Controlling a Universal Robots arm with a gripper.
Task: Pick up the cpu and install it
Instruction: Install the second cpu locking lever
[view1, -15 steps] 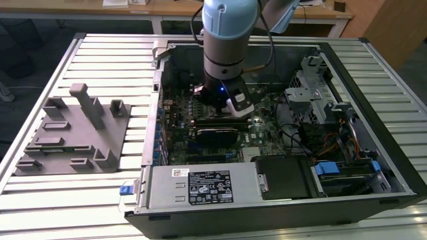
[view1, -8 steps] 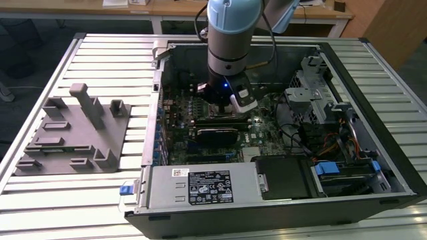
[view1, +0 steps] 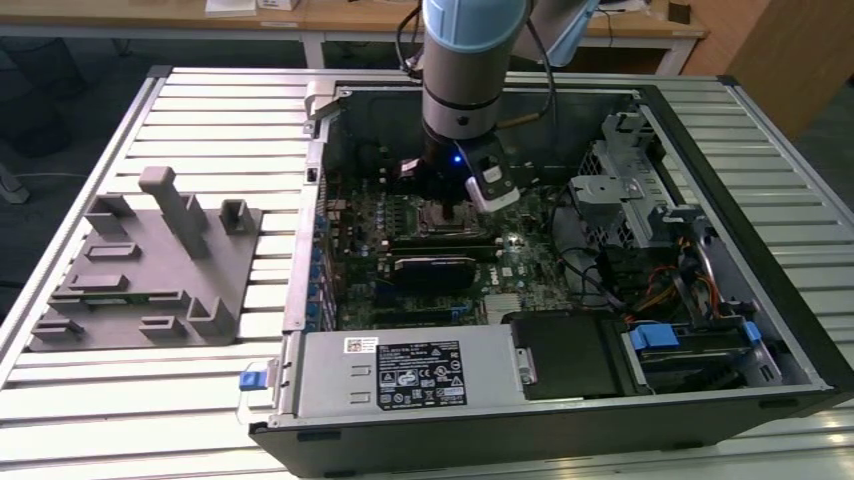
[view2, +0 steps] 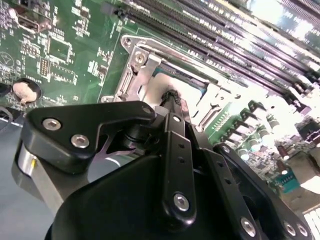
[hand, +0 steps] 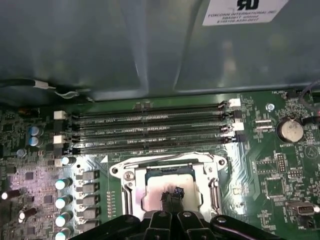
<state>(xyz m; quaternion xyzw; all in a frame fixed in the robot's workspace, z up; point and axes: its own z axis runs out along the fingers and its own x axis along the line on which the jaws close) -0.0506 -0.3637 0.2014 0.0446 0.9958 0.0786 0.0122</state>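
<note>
One pincer (hand: 172, 194) – tips on cpu (hand: 167, 192)

A work table (view1: 174, 400) of pale ribbed metal slats fills the foreground in the exterior view, lit evenly from overhead. Behind it, along the far edge, stands a light wooden desk (view1: 334, 18) on white legs (a few papers (view1: 254, 6) lie on its top). A brown wooden cabinet panel (view1: 787, 50) rises at the exterior view's right. The floor beneath the desk is dark, and a thin white cable (view1: 40, 178) trails across it at the exterior view's left.
</note>
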